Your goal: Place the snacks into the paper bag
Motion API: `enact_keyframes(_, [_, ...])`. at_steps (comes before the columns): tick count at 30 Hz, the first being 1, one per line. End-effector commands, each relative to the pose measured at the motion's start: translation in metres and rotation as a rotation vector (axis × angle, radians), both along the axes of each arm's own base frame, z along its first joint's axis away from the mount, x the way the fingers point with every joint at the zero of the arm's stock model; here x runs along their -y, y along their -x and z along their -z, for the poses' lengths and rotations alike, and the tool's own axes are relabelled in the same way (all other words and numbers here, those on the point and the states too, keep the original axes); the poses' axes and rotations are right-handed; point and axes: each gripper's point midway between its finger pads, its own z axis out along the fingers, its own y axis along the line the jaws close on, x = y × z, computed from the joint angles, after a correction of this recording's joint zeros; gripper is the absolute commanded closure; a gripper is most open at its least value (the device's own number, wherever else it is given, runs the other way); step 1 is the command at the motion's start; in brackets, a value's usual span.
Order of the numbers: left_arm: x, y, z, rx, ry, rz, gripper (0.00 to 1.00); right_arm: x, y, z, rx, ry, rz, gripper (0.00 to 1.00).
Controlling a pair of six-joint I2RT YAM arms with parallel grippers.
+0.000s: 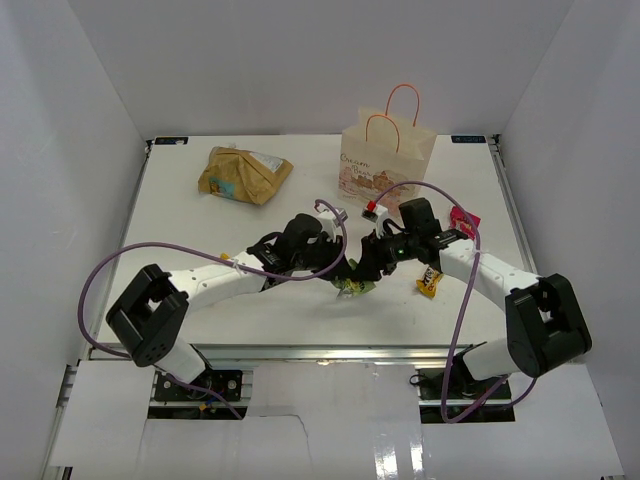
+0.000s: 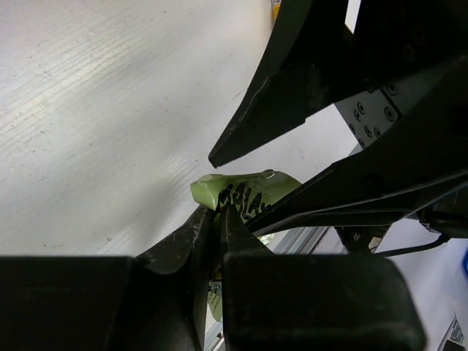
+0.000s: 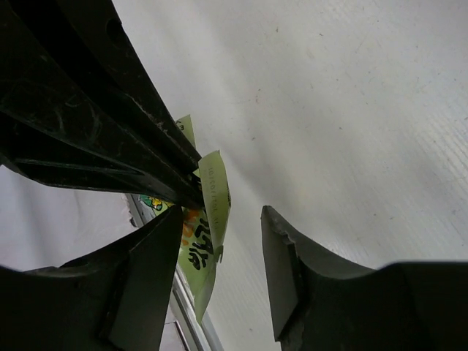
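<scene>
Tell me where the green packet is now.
Top view: the green packet is front-centre, pinched in the left end effector, just left of the yellow bar.

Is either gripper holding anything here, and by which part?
The left gripper pinches a green packet by one end; the right gripper stands open around the packet's free end, not gripping.

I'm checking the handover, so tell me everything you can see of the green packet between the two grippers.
The green packet is a small, light-green glossy wrapper, slightly crumpled, with black lettering and some orange print. It sits over the front middle of the white table, with one end pinched in the left gripper. Its other end lies between the open fingers of the right gripper, close to one finger; whether they touch is unclear.
</scene>
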Motion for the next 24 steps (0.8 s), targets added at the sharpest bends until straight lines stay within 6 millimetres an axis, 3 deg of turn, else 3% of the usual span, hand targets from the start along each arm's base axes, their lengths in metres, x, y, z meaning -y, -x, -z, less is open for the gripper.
enact_keyframes(1, [0.01,0.0,-0.037,0.065,0.112,0.022,1.0,-0.009,-0.005,-0.008,0.004,-0.038,0.004,0.48])
enact_keyframes(14, [0.003,-0.008,-0.041,0.088,0.096,-0.021,0.99,-0.012,0.012,-0.015,0.011,-0.086,-0.108,0.92])
enact_keyframes(17, [-0.002,-0.014,-0.044,0.097,0.094,-0.051,0.83,-0.011,0.017,-0.021,0.046,-0.104,-0.166,0.92])
enact_keyframes(18, [-0.003,-0.014,-0.048,0.106,0.101,-0.055,0.68,-0.011,0.021,-0.022,0.043,-0.104,-0.184,0.92])
enact_keyframes(20, [-0.005,-0.016,-0.053,0.12,0.107,-0.067,0.51,-0.011,0.019,-0.031,0.096,-0.115,-0.217,0.92])
enact_keyframes(21, [-0.007,-0.016,-0.055,0.126,0.107,-0.075,0.35,-0.011,0.017,-0.034,0.117,-0.113,-0.225,0.92])
enact_keyframes(24, [-0.017,-0.019,-0.07,0.177,0.117,-0.114,0.21,-0.007,-0.001,-0.058,0.257,-0.102,-0.233,0.92])
